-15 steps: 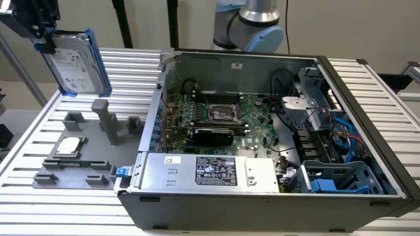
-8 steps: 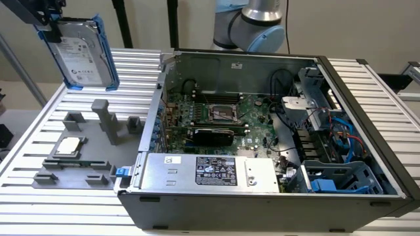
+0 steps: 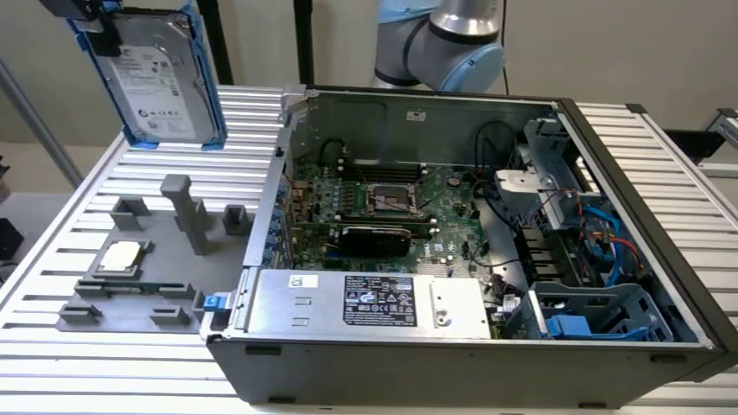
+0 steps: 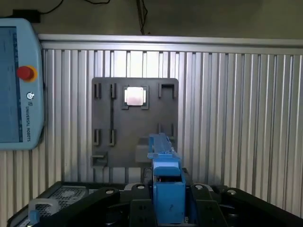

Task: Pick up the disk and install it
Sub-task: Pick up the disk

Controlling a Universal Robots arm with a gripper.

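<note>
Blue-railed disk (image 3: 162, 73); clamped in gripper (image 3: 92, 22); clear of grey tray (image 3: 150, 259)

We read "UNIVERSAL ROBOTS" running up the edge of the pale blue teach pendant (image 4: 19, 85), below its red button (image 4: 26, 73). The white label on the disk (image 3: 162, 82) and the black label (image 3: 378, 301) on the silver box (image 3: 461, 304) carry print that we cannot make out.
</note>
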